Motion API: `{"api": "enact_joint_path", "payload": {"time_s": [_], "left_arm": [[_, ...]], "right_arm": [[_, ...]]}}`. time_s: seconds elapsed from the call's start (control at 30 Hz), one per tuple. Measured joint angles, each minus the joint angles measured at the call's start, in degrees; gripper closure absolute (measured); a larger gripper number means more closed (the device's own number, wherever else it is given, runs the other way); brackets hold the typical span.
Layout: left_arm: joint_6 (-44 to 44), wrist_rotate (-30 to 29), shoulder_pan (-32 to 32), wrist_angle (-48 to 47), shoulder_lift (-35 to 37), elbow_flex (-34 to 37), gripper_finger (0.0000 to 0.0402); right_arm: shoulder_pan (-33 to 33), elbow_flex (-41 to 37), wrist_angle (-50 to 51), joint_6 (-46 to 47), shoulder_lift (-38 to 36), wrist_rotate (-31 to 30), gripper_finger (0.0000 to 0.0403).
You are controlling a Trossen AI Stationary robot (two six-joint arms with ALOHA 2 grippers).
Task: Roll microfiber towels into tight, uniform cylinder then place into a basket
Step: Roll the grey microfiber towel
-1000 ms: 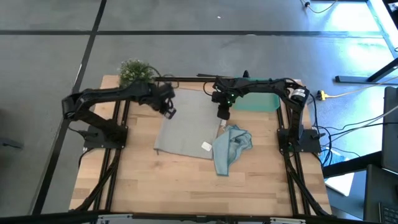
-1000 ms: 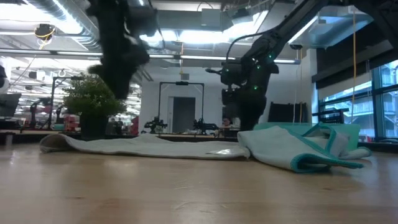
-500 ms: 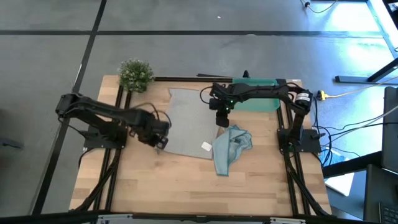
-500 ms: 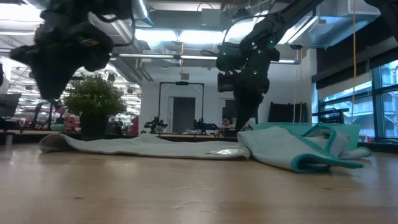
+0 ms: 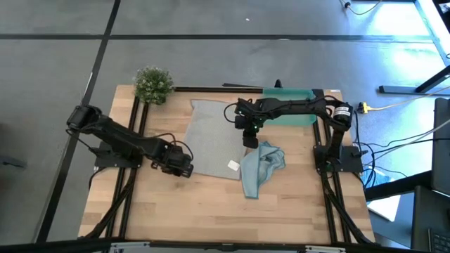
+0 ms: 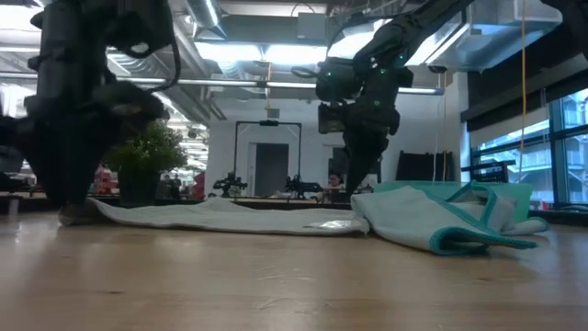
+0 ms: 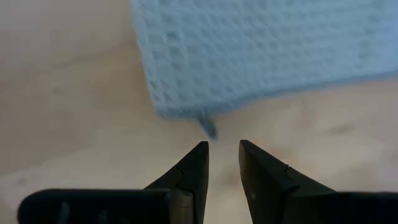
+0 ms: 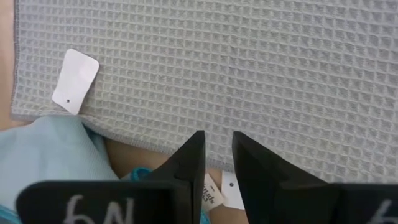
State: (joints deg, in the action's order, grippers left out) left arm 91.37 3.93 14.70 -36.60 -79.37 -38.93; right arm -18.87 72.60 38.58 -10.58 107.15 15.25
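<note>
On the left, the left hand (image 5: 184,167) is seen low over the pale wooden counter (image 5: 176,211), just beside the near left corner of the flat pale grey waffle-weave microfiber towel (image 5: 214,137). In the left wrist view its fingers stand narrowly parted with nothing between them, and the corner lies just ahead of the tips, not yet touched. The step in hand is judged to be the start of rolling: the corner must be slipped under and pinched before the edge can be turned over.

Further right, the right hand (image 5: 248,138) is held above the grey towel's right edge, near its white tag (image 8: 74,81), fingers nearly closed and holding nothing. The crumpled light-blue towel with teal trim (image 5: 259,166) lies beside that edge. The shallow teal-green plastic basket (image 5: 299,116) sits at the far right, nothing visible in it.
</note>
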Motion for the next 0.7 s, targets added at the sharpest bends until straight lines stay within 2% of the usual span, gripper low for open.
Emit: {"api": "enact_joint_path", "payload": {"time_s": [0.3, 0.5, 0.7], "left_arm": [[0.0, -0.4, 0.0, 0.6, -6.2, -0.3, 0.0317], [-1.2, -0.8, 0.0, -0.5, -7.3, -0.4, 0.0317], [-4.2, -1.8, 0.0, -3.3, -7.4, -0.4, 0.035]], "right_arm": [[0.0, 0.0, 0.1, 1.1, 0.0, 0.0, 0.032], [0.0, 0.0, 0.1, 1.4, -0.1, 0.0, 0.032], [0.2, 0.0, 0.1, 1.5, -0.1, 0.0, 0.032]]}}
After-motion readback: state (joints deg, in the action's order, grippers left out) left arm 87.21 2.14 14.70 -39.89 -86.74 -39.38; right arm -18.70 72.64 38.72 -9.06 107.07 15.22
